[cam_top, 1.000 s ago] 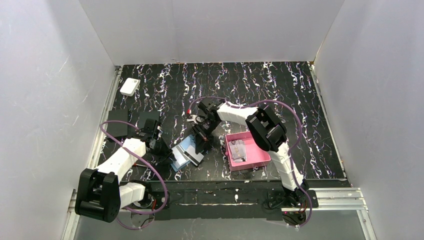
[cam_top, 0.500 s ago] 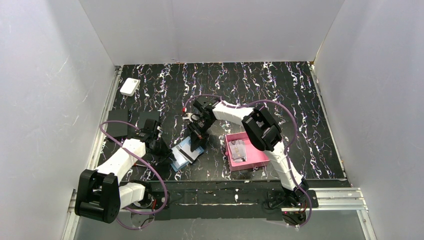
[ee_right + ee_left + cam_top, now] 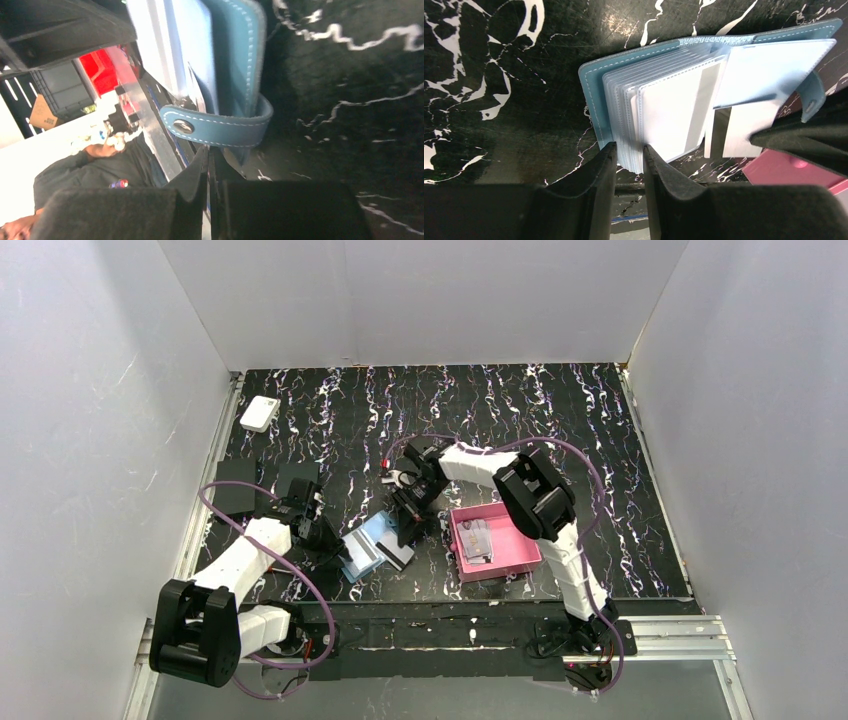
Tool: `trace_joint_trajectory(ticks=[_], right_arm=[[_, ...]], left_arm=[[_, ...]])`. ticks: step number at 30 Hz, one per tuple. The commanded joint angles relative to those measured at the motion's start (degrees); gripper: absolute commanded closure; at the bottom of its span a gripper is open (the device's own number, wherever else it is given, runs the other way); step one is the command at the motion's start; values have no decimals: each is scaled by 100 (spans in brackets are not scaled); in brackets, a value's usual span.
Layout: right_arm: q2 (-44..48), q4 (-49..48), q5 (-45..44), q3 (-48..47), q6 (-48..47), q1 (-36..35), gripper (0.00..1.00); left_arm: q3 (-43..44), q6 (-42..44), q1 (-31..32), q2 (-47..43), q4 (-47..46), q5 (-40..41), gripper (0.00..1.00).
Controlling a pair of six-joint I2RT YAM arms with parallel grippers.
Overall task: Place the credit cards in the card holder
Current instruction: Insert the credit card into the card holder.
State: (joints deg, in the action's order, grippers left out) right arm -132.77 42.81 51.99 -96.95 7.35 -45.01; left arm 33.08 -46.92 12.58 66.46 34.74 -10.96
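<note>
From above, we see the right gripper point(image 3: 406, 527) hang over the far-right end of the small teal-blue folding card holder point(image 3: 368, 543) and hide that end. The right wrist view cuts the holder off at the top. In the left wrist view the black fingers point(image 3: 596, 175) of the left gripper point(image 3: 629, 149) cover the near edge of the holder's clear plastic sleeves point(image 3: 669, 115). The thin credit cards point(image 3: 477, 538) in the square pink plastic tray point(image 3: 515, 558) are too small for us to read.

The holder lies open on the black, white-veined table point(image 3: 560, 430), close to its near edge, left of the tray and between the two grippers. Its long axis runs from near-left to far-right. Its snap tab point(image 3: 215, 125), with a metal button, sticks out at the right end.

We see a teal cover with pale stitching and a paler blue flap inside. The sleeves are fanned like pages, and one shows a grey stripe.

The left gripper is narrowed onto the sleeves' left edge, pinching the holder. The right gripper's fingers are pressed together on a pale credit card point(image 3: 744, 132). The card's other end goes under the blue flap; how far in, we cannot tell.
</note>
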Motion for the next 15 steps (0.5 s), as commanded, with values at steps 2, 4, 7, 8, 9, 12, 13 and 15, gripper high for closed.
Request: trace_joint_trajectory(ticks=[2, 4, 7, 8, 9, 12, 13, 15], right_arm=[[893, -1386, 242, 771, 722, 14, 99], [1104, -2009, 332, 1044, 1157, 32, 99], [1351, -2731, 419, 1338, 1697, 52, 99], [1424, -2888, 458, 1407, 1836, 66, 99], [1500, -3021, 479, 1489, 1943, 85, 99], [1816, -3498, 421, 1788, 2292, 149, 99], [1849, -3481, 399, 1816, 2305, 155, 99], [1731, -2854, 362, 1620, 1965, 157, 99]], left_arm=[[98, 187, -31, -234, 456, 245, 72], [385, 205, -28, -420, 703, 213, 69], [798, 246, -27, -654, 1033, 262, 62], [925, 253, -32, -690, 1122, 226, 61], [1053, 278, -31, -733, 1217, 138, 60], [1283, 358, -36, -951, 1254, -230, 55], [1291, 404, -36, -1064, 1177, -345, 52], [1229, 522, -36, -1132, 1013, -622, 49]])
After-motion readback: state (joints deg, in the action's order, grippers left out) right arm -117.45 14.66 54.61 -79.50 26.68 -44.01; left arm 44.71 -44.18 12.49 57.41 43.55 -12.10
